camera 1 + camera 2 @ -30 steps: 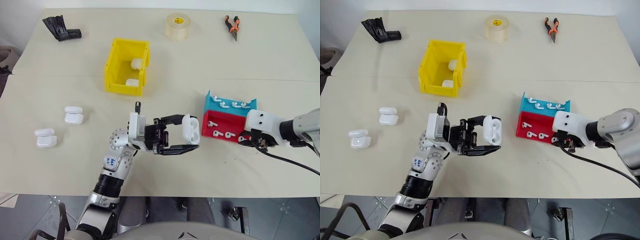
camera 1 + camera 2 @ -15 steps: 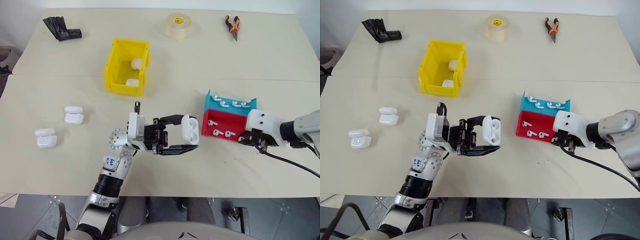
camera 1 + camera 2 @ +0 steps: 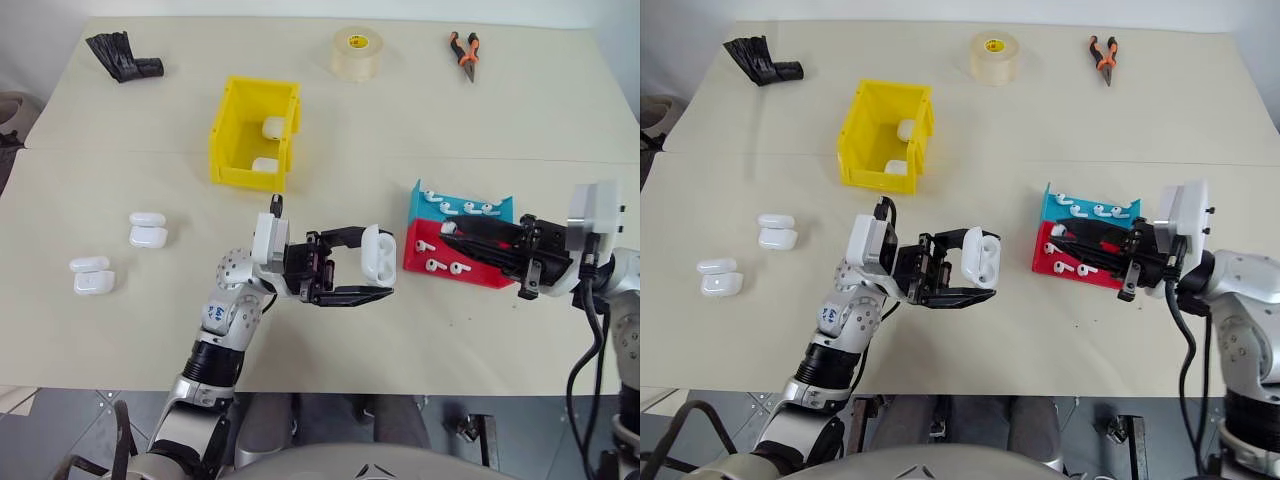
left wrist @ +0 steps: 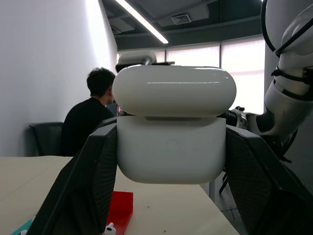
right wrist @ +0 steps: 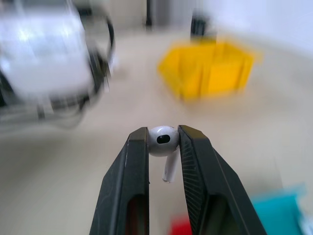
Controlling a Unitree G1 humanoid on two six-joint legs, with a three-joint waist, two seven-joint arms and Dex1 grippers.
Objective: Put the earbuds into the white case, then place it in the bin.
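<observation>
Two grippers are working above the cream table [image 3: 120, 360]. The left gripper [image 3: 380, 272] is pointing toward the robot's right, its black fingers clamped on a white case [image 3: 377, 254], which it is holding clear of the table surface; in the left wrist view the case [image 4: 172, 125] is sitting squarely between both fingers [image 4: 93, 181], lid hinged slightly up from the body. The right gripper [image 3: 446, 230] is reaching leftward over the trays, its fingers pinching one earbud [image 5: 163, 141] by the head, stem hanging out between the tips, in the right wrist view. The gripper tips and the held case are near each other but apart.

More earbuds [image 3: 462, 209] are lying in the teal tray [image 3: 425, 206], others in the red tray [image 3: 418, 256] just in front of it. The yellow bin [image 3: 230, 135] is standing farther back on the table, well apart from both grippers, with two white cases [image 3: 272, 128] already inside. Two more cases are sitting at the left.

At the far edge: a tape roll [image 3: 356, 52], orange-handled pliers [image 3: 464, 51], a black crumpled object [image 3: 122, 56].
</observation>
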